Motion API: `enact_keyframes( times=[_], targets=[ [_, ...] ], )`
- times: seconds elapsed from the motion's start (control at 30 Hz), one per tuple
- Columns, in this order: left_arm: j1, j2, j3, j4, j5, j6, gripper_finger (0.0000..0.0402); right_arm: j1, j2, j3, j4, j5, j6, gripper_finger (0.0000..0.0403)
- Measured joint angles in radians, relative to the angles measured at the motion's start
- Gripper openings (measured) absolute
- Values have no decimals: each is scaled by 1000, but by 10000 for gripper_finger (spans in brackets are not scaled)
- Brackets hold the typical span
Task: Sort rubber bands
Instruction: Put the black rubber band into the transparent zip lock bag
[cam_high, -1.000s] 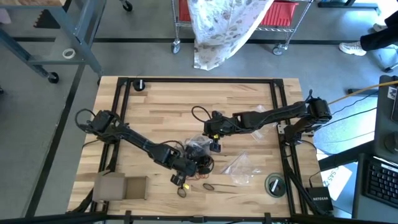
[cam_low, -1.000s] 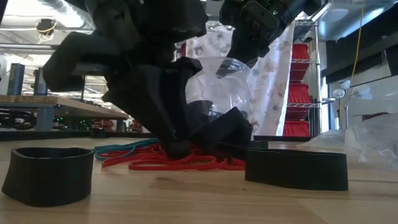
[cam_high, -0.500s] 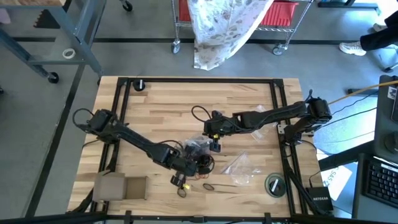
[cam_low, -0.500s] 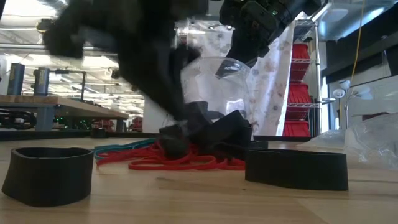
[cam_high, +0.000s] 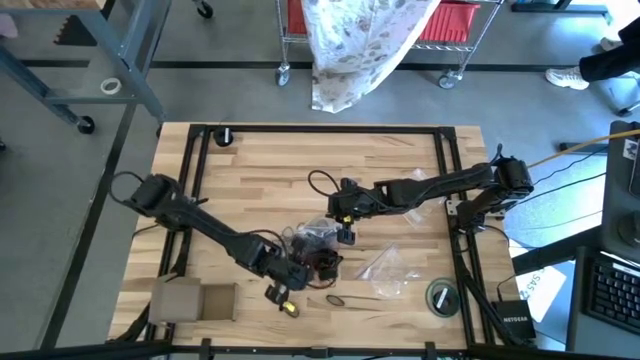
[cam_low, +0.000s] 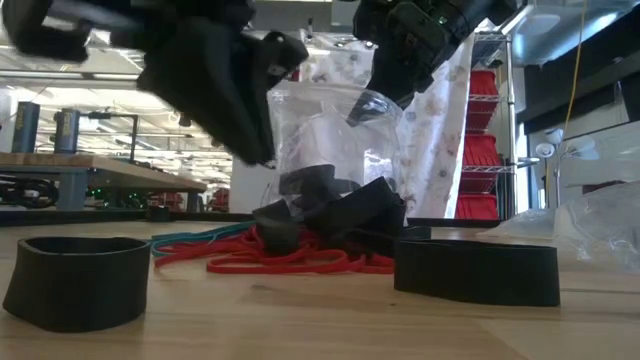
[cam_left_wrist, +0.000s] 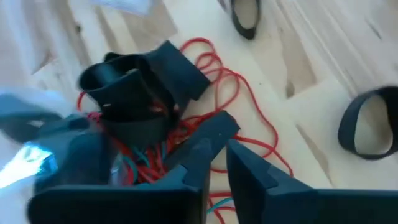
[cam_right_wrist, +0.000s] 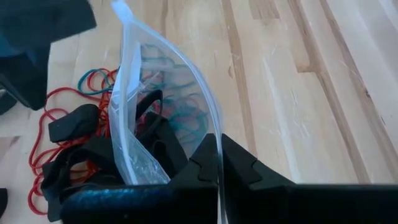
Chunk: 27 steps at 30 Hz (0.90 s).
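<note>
Reaching in from the table's left edge, your left arm stretches diagonally toward the middle of the front half, and the left gripper (cam_high: 281, 299) sits just on the near-left side of the rubber bands (cam_high: 322, 262). In the left wrist view its fingers (cam_left_wrist: 200, 163) stand a narrow slit apart with nothing visibly between them, pointed at the tangle of red loops and wide black bands. In the low view that gripper (cam_low: 250, 150) hangs above the pile, clear of the wood.

Your right arm comes in from the right edge, elbow raised, forearm running level toward the centre. The right gripper (cam_high: 346, 236) is clamped on the rim of a clear plastic bag (cam_right_wrist: 155, 118), which it holds upright over the heap; the right wrist view shows the bag's edge pinched between the two fingers (cam_right_wrist: 205, 163). Teal and red loops show through the plastic.

The bands lie heaped on the wooden table (cam_high: 260, 170) under and beside the bag: red strands spread across the boards, a few teal ones at the pile's edge, thick black bands on top. Two separate black bands stand on edge nearer the low camera, one band (cam_low: 78, 280) to each side, the other (cam_low: 477, 271) well apart from it. A second clear bag (cam_high: 385, 268) lies flat just right of the pile.
</note>
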Motion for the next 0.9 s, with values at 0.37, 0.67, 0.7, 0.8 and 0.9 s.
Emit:
enact_keyframes(
  times=[0.37,0.67,0.7,0.8,0.9],
  targets=[
    [-25,62,-48,97,-88,295,113,0,0,0,-5,0,0,1],
    [-28,92,-47,103,-185,333,114,0,0,0,-3,0,0,1],
    [-24,100,-47,108,-188,335,114,0,0,0,-3,0,0,1],
    [-21,116,-47,139,-199,369,114,0,0,0,-3,0,0,1],
    [-22,118,-47,200,-223,381,111,0,0,0,-3,0,0,1]
  ],
)
